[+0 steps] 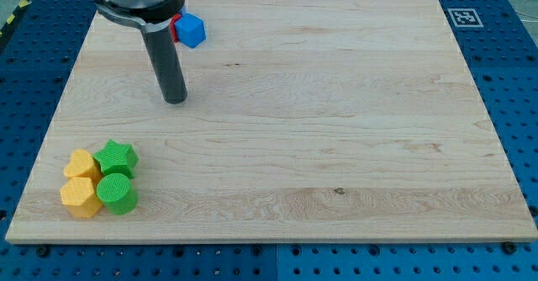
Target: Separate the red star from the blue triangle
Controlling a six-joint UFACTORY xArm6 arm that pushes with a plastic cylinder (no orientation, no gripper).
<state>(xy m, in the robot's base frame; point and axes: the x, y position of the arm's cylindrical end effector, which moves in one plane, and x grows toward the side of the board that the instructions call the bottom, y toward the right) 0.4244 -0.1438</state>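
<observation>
Wooden board (336, 104), far left: blue block (192, 30) touching red block (176, 26), presumably the star, mostly hidden by rod; gripperless tip (175, 101) nearer, apart; best wedged between both, pushing only one.

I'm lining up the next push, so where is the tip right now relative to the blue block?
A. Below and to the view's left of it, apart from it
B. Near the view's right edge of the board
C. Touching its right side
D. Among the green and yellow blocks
A: my tip rests on bare wood below and slightly to the view's left of the blue block, with a clear gap between them; the red block is mostly hidden behind the rod.
</observation>
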